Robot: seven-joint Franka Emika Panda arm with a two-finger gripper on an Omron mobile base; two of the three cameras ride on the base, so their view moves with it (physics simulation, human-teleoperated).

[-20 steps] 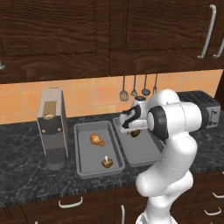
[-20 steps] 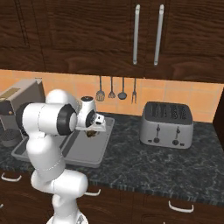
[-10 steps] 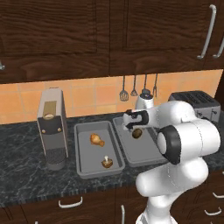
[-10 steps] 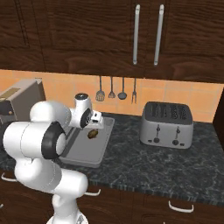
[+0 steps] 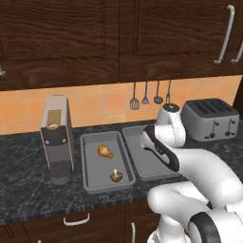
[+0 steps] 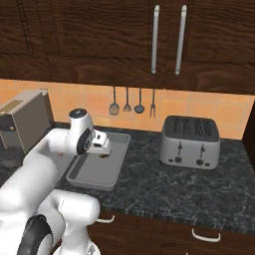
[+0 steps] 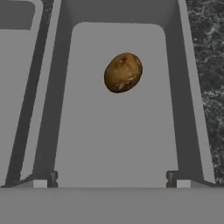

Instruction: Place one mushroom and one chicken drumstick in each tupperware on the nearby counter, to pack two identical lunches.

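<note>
Golden-brown mushroom [image 7: 123, 72] lies free in right tupperware [image 7: 118, 144]; jaws spread wide, empty. Likely light, firm, smooth; grip fat middle.

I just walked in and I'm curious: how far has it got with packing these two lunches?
Done: the left tupperware holds a chicken drumstick and a mushroom. In hand: the tool is open above the right tupperware, where what looks like the second mushroom is free of it. Left: a chicken drumstick for that tray.
</note>
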